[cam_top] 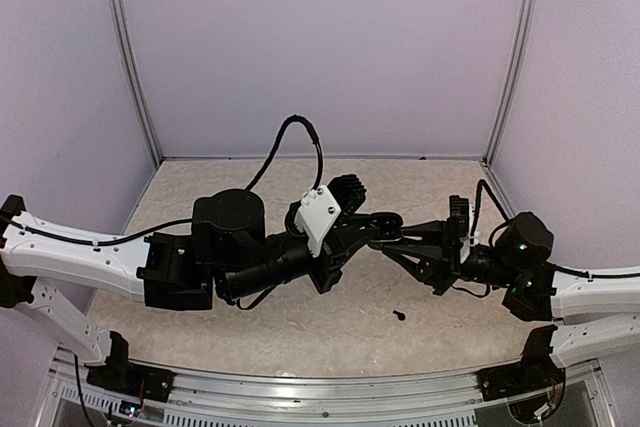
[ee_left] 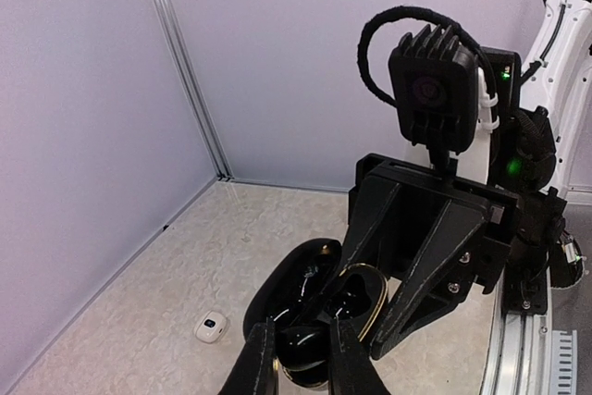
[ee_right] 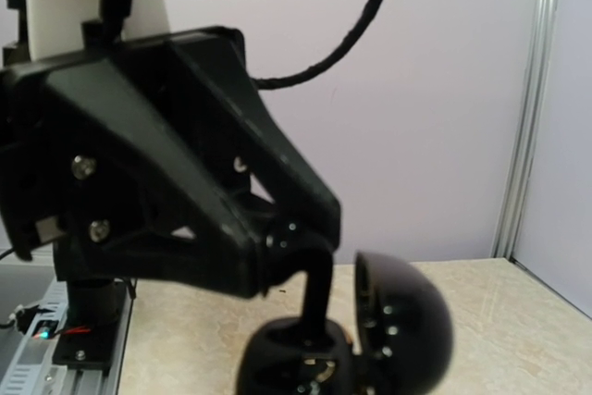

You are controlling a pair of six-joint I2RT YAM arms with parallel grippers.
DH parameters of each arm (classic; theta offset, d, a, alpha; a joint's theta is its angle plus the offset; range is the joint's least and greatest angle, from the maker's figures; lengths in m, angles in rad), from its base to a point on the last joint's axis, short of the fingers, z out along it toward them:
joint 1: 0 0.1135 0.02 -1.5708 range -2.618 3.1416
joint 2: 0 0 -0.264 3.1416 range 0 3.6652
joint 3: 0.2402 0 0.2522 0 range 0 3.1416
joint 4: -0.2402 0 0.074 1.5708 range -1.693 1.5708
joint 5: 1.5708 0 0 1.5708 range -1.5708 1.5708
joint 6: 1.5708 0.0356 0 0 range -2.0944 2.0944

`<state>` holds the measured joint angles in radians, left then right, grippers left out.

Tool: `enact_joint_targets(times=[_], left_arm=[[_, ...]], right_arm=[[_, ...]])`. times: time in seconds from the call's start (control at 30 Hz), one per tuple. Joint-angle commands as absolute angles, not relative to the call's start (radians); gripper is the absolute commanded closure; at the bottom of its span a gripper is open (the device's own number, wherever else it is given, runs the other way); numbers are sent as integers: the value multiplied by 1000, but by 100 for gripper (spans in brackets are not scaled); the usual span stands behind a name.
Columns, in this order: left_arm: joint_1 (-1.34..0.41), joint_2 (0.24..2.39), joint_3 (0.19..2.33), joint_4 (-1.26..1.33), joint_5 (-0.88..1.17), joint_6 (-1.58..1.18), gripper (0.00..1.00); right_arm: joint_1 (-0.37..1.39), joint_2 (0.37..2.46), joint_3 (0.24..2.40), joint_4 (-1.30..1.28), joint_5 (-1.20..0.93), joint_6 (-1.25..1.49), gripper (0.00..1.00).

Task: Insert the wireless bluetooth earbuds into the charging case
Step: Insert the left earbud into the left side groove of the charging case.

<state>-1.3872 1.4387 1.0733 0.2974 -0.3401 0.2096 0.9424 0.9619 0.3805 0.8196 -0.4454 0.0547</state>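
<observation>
Pale speckled worktop (cam_top: 300, 332) fills the booth floor, with plain lilac walls behind. Nearest the arm bases, one loose black earbud (cam_top: 400, 315) lies alone on the stone, well apart from both arms. It looks featherlight, hard and glossy. I'd expect it to skid or roll under a careless touch, so it is best pinched across its body with the very fingertips.

Above and beyond it the two arms meet in mid-air. The right hand grips the base of one black charging case (ee_right: 287, 363), held by its sides with the hinged lid standing open. The case looks rigid and slick. The left hand has its fingers nearly closed at the case's mouth. Whether they pinch an earbud, I cannot tell.

Farther off, toward the wall, one small white piece (ee_left: 211, 327) rests on the worktop, and whether it is an earbud or a case is unclear. No other earbuds show.
</observation>
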Motion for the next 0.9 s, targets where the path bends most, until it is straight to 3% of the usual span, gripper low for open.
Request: enact_joint_targets(times=[0.0,0.43,0.87], left_arm=[[-1385,1478,1101,198,-316,182,89],[-1391,1467,1088,179,-291,185,87],[-1404,1462,1095,138,-437,257,89]], right_arm=[[948,928,423,912,-429,64,100],[948,912,416,918,-416,67,100],[948,906,420,878,-425,61,100]])
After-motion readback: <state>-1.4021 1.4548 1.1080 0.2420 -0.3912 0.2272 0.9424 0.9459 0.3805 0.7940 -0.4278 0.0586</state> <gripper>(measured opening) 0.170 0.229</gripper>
